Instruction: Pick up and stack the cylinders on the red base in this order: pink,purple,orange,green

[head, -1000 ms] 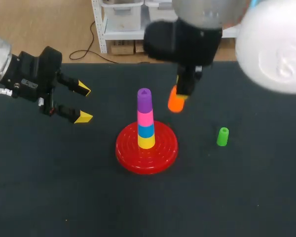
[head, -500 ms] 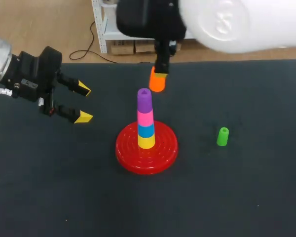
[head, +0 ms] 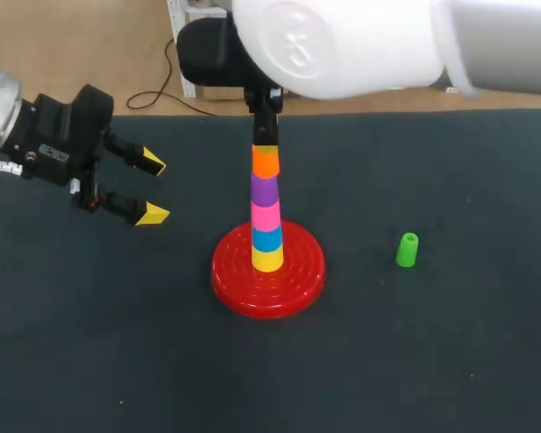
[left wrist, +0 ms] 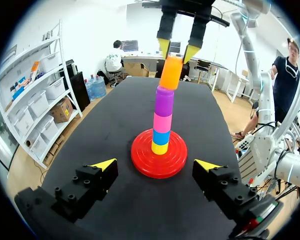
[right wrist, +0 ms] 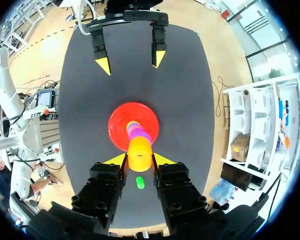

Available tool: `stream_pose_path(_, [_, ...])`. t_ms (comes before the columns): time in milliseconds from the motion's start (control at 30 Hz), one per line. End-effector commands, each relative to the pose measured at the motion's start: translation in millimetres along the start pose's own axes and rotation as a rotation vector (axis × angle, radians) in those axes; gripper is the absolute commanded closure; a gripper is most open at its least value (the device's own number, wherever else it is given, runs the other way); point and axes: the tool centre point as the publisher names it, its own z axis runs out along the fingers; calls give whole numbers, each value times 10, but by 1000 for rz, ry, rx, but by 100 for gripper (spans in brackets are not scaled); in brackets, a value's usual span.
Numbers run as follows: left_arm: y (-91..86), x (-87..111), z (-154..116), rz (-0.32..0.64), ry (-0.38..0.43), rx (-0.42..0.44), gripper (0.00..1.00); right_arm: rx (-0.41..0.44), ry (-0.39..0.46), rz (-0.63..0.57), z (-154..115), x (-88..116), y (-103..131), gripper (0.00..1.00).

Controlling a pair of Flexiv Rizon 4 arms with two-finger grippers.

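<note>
On the red base point(head: 293, 280) point(left wrist: 142, 160) point(right wrist: 121, 120) stands a stack of yellow, blue, pink point(head: 266, 216) and purple point(head: 264, 189) point(left wrist: 164, 101) cylinders. My right gripper point(head: 265, 144) point(left wrist: 178, 50) point(right wrist: 139, 161) is shut on the orange cylinder point(head: 265, 161) point(left wrist: 171, 72) point(right wrist: 139, 154), held directly over the purple one and touching or nearly touching it. The green cylinder point(head: 407, 249) point(right wrist: 139, 182) lies on the mat to the right of the base. My left gripper point(head: 150, 189) point(left wrist: 157, 165) is open and empty, left of the stack.
A black mat point(head: 433, 361) covers the table. The right arm's white body point(head: 361, 45) hangs over the table's far side.
My right gripper has carried the orange cylinder leftward from beside the stack, around behind it, to directly above the purple cylinder. The left arm has not moved.
</note>
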Motion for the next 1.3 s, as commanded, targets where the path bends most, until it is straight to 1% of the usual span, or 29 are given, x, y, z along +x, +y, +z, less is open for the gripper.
stream_pose_path(33, [-3, 11, 3, 2, -4, -1, 0, -4, -3, 0, 9, -26, -19, 100])
stream_pose_path(100, [-3, 11, 3, 2, -4, -1, 0, 9, 4, -5, 23, -42, -25, 100])
stream_pose_path(400, [-3, 11, 3, 2, -4, -1, 0, -10, 11, 12, 109, -48, -70, 100])
stream_pose_path(667, [-3, 11, 3, 2, -4, -1, 0, -63, -34, 50, 120, -20, -128, 100])
stream_pose_path(1300, [-3, 11, 3, 2, -4, -1, 0, -74, -51, 47, 122, -14, -96, 100])
